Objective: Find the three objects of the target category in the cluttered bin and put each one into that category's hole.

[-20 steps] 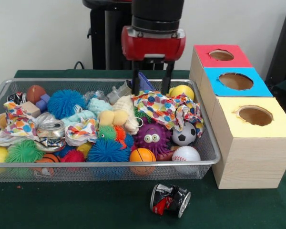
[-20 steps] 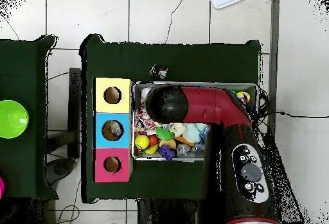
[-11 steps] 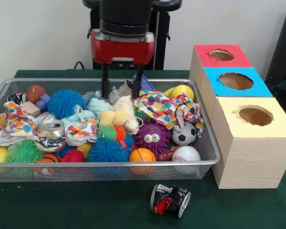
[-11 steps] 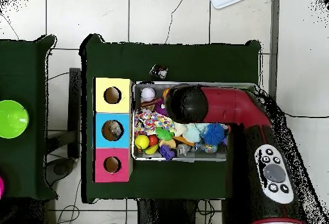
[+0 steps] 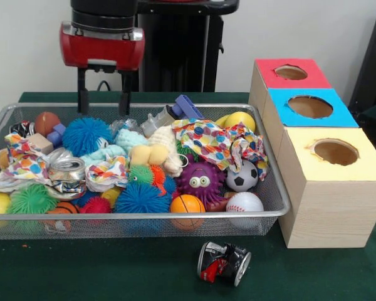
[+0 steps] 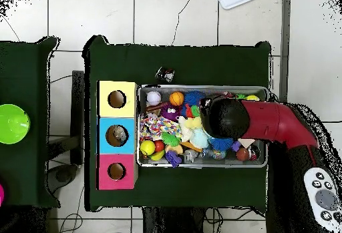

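The gripper [image 5: 103,93] hangs empty, fingers spread, over the bin, in front of the blue spiky ball [image 5: 86,135] near the bin's [image 5: 272,188] back edge.

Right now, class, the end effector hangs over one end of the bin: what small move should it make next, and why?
Probably a short descent toward the blue spiky ball. The end effector hangs open and empty above the wire bin, a little in front of that ball, which lies uncovered on top of the clutter. Which category is the target cannot be told from the pictures, so this is only a guess.

Wire-mesh metal bin [image 5: 272,202], wooden boxes [image 5: 329,210]
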### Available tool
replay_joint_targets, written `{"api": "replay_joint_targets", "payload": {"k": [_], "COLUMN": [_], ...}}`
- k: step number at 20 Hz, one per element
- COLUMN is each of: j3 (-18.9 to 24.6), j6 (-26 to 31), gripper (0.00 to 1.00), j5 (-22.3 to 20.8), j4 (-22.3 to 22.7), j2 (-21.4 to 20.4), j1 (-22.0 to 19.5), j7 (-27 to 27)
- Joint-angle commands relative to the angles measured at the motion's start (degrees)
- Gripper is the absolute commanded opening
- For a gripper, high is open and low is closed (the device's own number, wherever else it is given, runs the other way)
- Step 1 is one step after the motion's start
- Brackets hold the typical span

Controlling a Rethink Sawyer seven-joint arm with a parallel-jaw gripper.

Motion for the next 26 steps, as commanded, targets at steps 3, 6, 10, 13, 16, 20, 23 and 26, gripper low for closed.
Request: {"api": "replay_joint_targets", "payload": {"k": [3, 6, 10, 13, 16, 20, 23, 26], "j3": [6.14, 5.86, 5.42, 5.51, 5.5, 5.78, 5.95, 5.99], "j6": [1.07, 0.54, 0.51, 0.24, -0.32, -1.74, -3.04, -4.68], "gripper": [1.0, 1.0, 1.0, 1.0, 1.0, 1.0, 1.0, 1.0], "j5": [-7.54, -8.3, -8.43, -8.45, -8.62, -9.46, -10.57, -12.01], "j4": [10.51, 13.03, 16.69, 18.7, 20.29, 21.49, 21.53, 21.36], "j2": [0.03, -1.9, -5.19, -6.72, -7.72, -7.58, -6.53, -5.21], "j1": [-1.48, -1.53, -1.61, -1.82, -2.02, -2.89, -3.35, -3.67], "j7": [-14.23, -12.15, -9.52, -8.46, -7.87, -7.9, -7.69, -6.79]}}
